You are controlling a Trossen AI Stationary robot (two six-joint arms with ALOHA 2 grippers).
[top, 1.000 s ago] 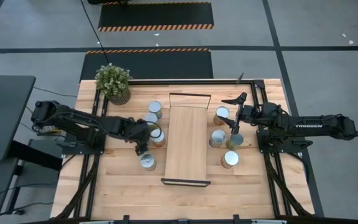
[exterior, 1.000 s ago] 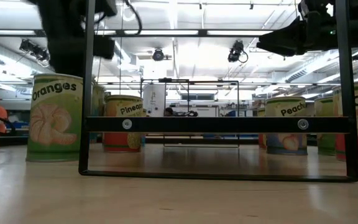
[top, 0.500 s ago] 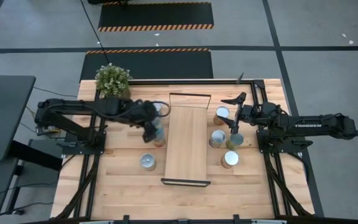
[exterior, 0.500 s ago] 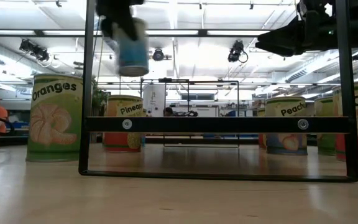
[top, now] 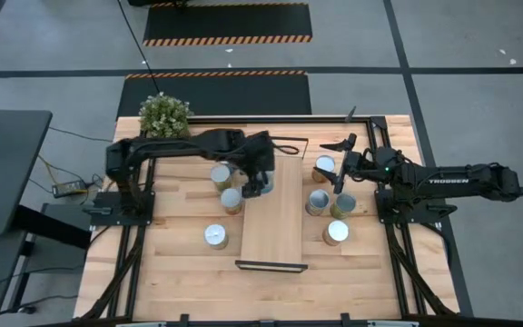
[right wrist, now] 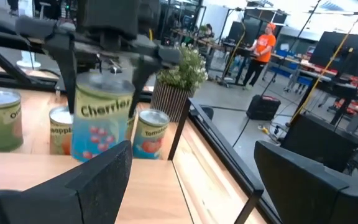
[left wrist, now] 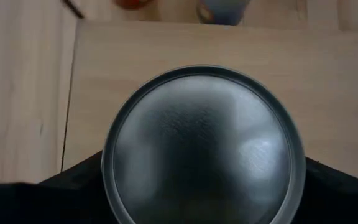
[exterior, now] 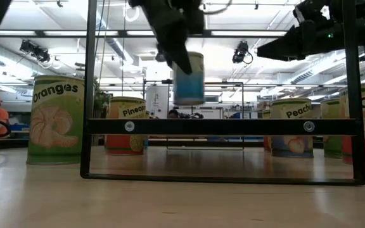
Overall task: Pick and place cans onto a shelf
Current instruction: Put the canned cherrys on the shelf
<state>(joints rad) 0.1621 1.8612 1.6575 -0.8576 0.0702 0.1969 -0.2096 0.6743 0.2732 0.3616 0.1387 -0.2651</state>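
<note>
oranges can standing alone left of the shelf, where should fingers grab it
Grip the oranges can by its curved side wall, coming straight down from above with one finger on each side of the round lid. It stands upright and clear of the other cans and the shelf, so both sides are free.
</note>
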